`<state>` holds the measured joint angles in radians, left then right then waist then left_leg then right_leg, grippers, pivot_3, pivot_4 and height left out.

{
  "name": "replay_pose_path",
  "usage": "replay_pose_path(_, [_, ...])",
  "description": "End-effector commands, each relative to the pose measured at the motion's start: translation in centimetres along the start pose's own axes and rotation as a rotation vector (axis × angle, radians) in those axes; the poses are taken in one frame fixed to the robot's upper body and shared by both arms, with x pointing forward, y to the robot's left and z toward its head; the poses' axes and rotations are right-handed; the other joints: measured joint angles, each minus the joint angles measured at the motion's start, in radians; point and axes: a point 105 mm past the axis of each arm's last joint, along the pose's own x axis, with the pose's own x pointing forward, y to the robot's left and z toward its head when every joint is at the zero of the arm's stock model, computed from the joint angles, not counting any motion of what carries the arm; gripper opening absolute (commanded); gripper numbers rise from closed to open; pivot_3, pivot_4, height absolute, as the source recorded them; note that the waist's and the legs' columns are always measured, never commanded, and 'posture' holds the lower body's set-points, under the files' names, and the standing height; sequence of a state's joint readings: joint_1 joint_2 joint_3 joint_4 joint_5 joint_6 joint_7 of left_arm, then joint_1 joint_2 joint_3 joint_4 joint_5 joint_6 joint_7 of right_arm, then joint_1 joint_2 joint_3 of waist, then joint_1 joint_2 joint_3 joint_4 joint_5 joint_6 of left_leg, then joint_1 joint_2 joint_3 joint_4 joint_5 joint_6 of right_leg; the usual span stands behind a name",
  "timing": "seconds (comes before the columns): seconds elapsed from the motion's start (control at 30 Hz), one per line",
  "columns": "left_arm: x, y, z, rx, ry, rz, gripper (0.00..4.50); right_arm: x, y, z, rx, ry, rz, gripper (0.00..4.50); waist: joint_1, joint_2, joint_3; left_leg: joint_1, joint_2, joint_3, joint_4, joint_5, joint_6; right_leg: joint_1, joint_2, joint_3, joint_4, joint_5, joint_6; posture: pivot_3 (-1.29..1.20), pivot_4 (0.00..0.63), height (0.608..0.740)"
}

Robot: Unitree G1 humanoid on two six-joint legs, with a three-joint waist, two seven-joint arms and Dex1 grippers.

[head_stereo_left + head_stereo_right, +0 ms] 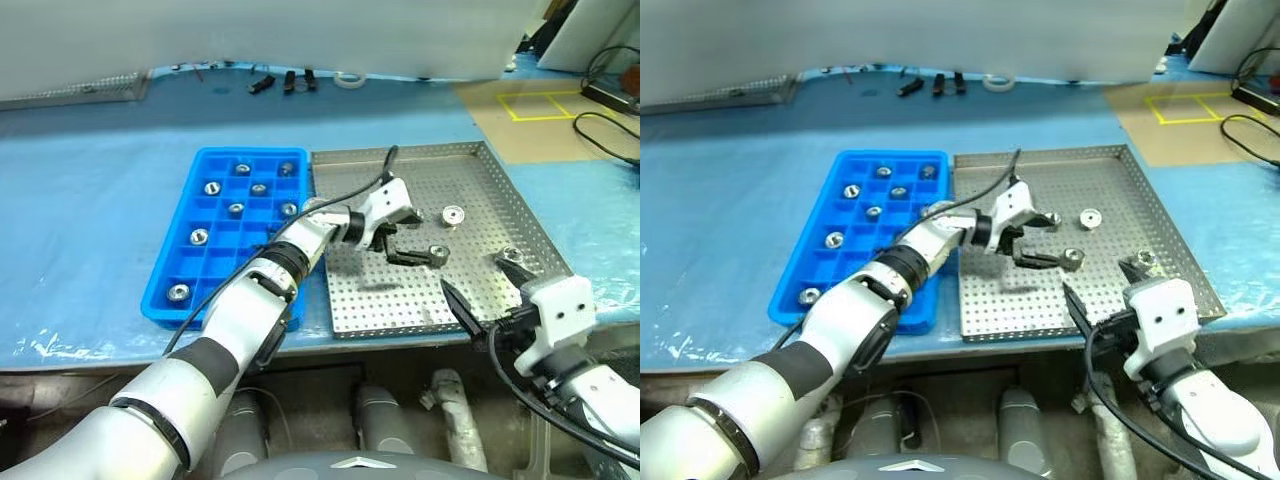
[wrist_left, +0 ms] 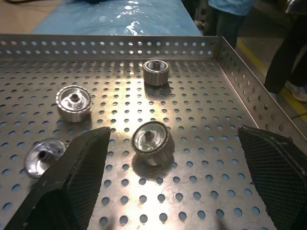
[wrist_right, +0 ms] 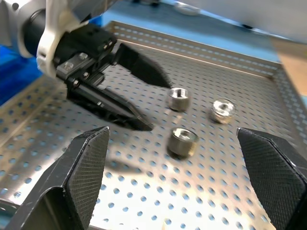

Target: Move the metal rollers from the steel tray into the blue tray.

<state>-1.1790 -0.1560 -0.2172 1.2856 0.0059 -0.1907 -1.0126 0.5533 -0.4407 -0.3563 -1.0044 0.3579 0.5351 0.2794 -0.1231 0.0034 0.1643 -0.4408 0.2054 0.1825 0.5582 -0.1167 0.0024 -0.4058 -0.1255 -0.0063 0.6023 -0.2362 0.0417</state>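
L gripper [image 1: 412, 240] hangs wide open & empty over the steel tray [image 1: 480, 160], nearest roller [image 1: 438, 254] just off its tips, so I'd drop lower, straddle it square w/ both fingers, then pinch; R gripper [image 1: 485, 290] open too, idle at tray's near edge, blue tray [image 1: 170, 265] alongside.

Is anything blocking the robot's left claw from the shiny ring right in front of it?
No. The left gripper is open, and the nearest roller lies just ahead on the steel tray with only bare tray floor between.
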Motion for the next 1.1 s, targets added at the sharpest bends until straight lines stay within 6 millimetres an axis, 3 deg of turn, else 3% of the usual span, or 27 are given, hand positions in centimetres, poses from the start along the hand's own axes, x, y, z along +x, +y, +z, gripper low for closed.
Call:
replay_pose_path(0.03, [1.8, -0.4, 1.2, 0.054, 0.015, 0.021, 4.48, -1.1, 0.1, 1.3, -0.021, -0.071, -0.043, 4.5, -0.032, 0.0, 0.0, -0.001, 0.0, 0.0, 0.004, -0.002, 0.0, 0.0, 0.0, 0.0, 0.0, -0.001, 0.001, -0.85, 0.15, 0.74])
replay_pose_path(0.4, [4.7, -1.9, 1.2, 0.038, 0.036, 0.069, 4.48, -2.7, 0.2, 0.4, -0.015, -0.032, -0.089, 4.5, -0.181, 0.0, 0.0, -0.014, -0.005, -0.005, 0.015, -0.017, 0.013, 0.007, -0.005, -0.005, -0.016, -0.001, 0.003, -0.88, 0.15, 0.74])
replay_pose_path(0.6, [4.6, -1.2, -0.8, 0.052, 0.135, 0.178, 4.48, -2.8, 0.0, 0.4, -0.023, -0.027, -0.101, 4.5, -0.24, 0.0, 0.0, -0.014, -0.013, -0.007, 0.019, -0.023, 0.017, 0.014, -0.017, -0.013, -0.017, -0.004, 0.008, -0.88, 0.15, 0.74])
replay_pose_path(0.77, [4.5, -1.4, -1.2, 0.055, 0.144, 0.164, 4.48, -2.5, 0.2, 0.5, -0.021, -0.034, -0.097, 4.5, -0.264, 0.0, 0.0, -0.014, -0.018, -0.009, 0.02, -0.026, 0.022, 0.021, -0.023, -0.018, -0.023, -0.006, 0.012, -0.87, 0.15, 0.74])
replay_pose_path(0.93, [4.5, -1.4, -1.2, 0.054, 0.139, 0.156, 3.29, -2.1, 0.1, 0.9, -0.023, -0.046, -0.087, 4.5, -0.287, 0.0, 0.0, -0.014, -0.026, -0.009, 0.021, -0.029, 0.027, 0.024, -0.031, -0.02, -0.026, -0.004, 0.011, -0.86, 0.15, 0.74])
replay_pose_path(0.97, [4.4, -1.4, -1.3, 0.051, 0.142, 0.153, 3.29, -2.0, 0.1, 1.0, -0.023, -0.048, -0.084, 4.5, -0.29, 0.0, 0.0, -0.014, -0.026, -0.009, 0.021, -0.03, 0.028, 0.025, -0.033, -0.02, -0.026, -0.004, 0.012, -0.86, 0.15, 0.74])
replay_pose_path(1.1, [4.3, -1.5, -1.3, 0.041, 0.136, 0.138, 2.25, -1.8, 0.1, 1.2, -0.023, -0.051, -0.078, 4.5, -0.3, 0.0, 0.0, -0.013, -0.03, -0.011, 0.022, -0.032, 0.031, 0.031, -0.038, -0.022, -0.03, -0.005, 0.014, -0.85, 0.15, 0.74])
